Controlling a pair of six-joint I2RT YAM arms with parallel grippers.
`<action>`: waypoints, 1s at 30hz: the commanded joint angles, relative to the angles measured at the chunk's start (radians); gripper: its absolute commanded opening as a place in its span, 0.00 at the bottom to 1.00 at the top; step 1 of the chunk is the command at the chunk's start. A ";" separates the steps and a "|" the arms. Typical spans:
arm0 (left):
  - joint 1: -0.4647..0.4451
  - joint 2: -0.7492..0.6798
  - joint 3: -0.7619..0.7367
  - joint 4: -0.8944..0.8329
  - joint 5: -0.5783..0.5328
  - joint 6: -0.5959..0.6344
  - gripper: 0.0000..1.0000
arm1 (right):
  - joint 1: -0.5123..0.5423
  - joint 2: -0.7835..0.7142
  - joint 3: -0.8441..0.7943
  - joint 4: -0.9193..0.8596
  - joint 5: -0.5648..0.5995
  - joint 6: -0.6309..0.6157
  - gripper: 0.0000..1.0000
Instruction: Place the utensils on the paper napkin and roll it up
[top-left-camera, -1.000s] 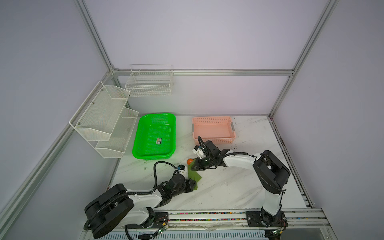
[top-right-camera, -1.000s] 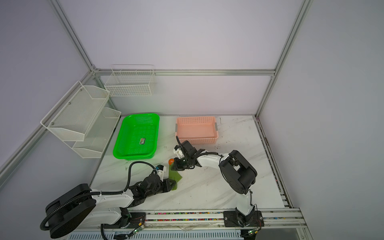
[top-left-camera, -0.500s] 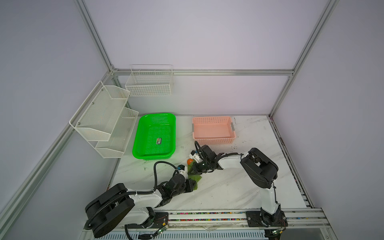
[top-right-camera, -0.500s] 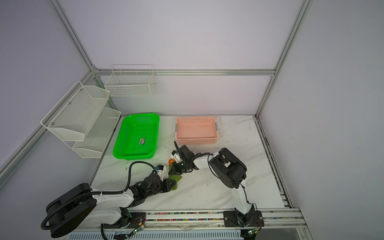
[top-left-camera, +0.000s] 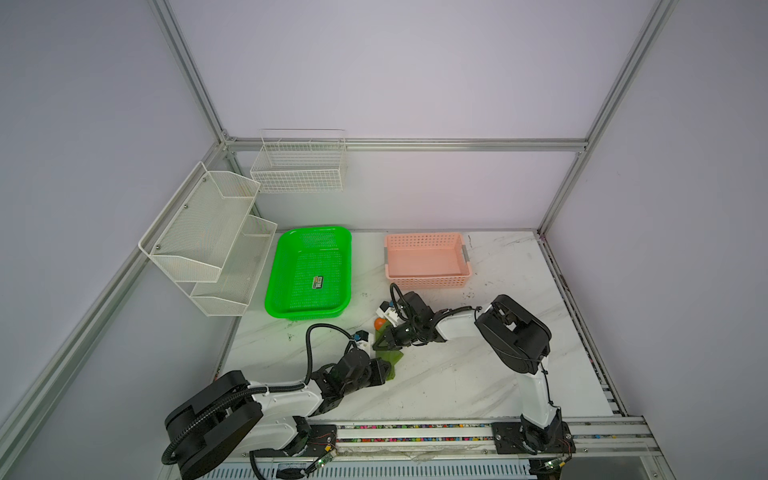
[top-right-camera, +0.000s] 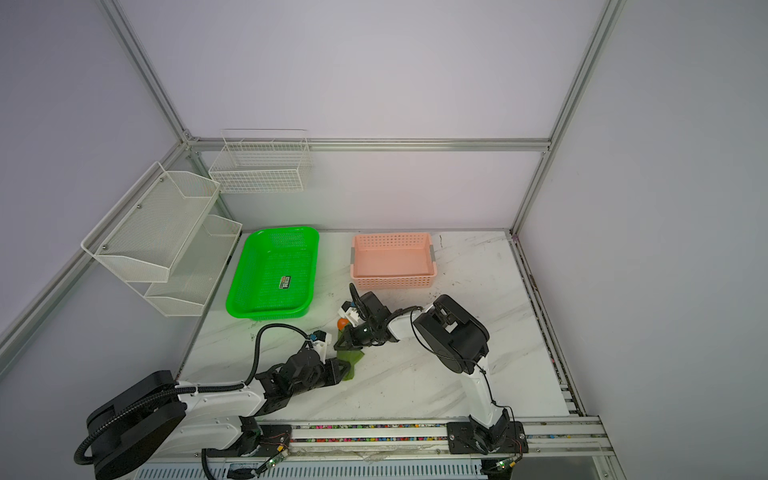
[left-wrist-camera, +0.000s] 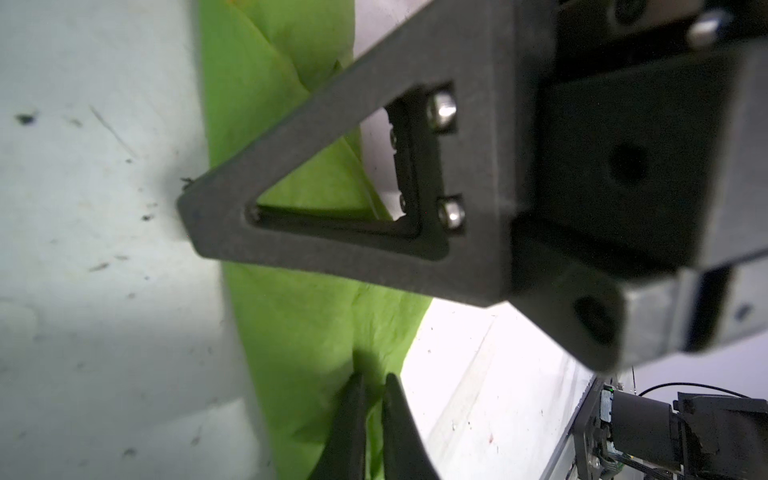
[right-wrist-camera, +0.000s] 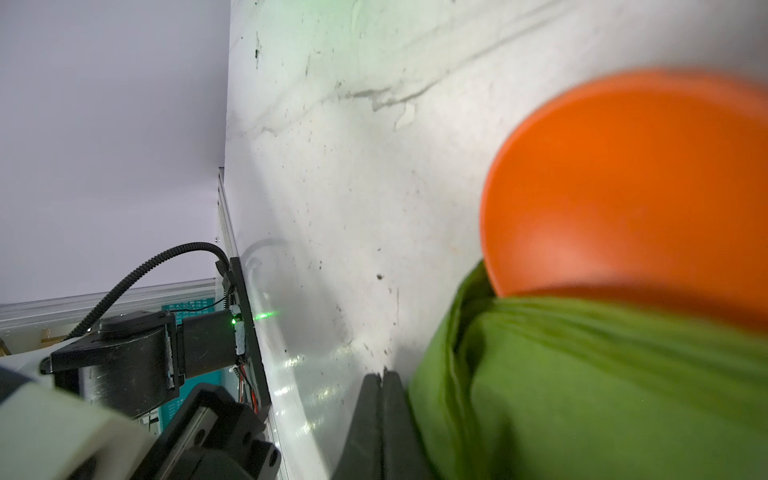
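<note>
Two robot arms meet over the paper napkin (top-left-camera: 394, 360), which lies crumpled near the front middle of the white marble table (top-left-camera: 457, 374). An orange spoon (right-wrist-camera: 623, 187) pokes its round bowl out of the napkin's far end, on the side toward the green tray (top-left-camera: 308, 311). The left gripper (left-wrist-camera: 374, 384) pinches a fold of the napkin at its near end. The right gripper (right-wrist-camera: 382, 380) has its jaws pressed together, holding nothing, with its tips just beside the napkin.

paper napkin (top-right-camera: 353, 360): crumpled, between left gripper (top-right-camera: 347, 367) and right gripper (top-right-camera: 337, 345)
spoon (top-right-camera: 342, 323): orange bowl beside right gripper
</note>
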 joint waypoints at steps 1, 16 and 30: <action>-0.012 0.002 -0.038 -0.110 -0.024 -0.015 0.12 | -0.026 0.073 -0.046 -0.085 0.150 -0.033 0.00; -0.056 -0.104 0.024 -0.208 -0.043 0.010 0.15 | -0.042 0.128 -0.054 -0.050 0.167 -0.029 0.00; 0.019 -0.455 0.046 -0.269 -0.154 0.193 0.19 | -0.042 0.144 -0.072 -0.027 0.165 -0.018 0.00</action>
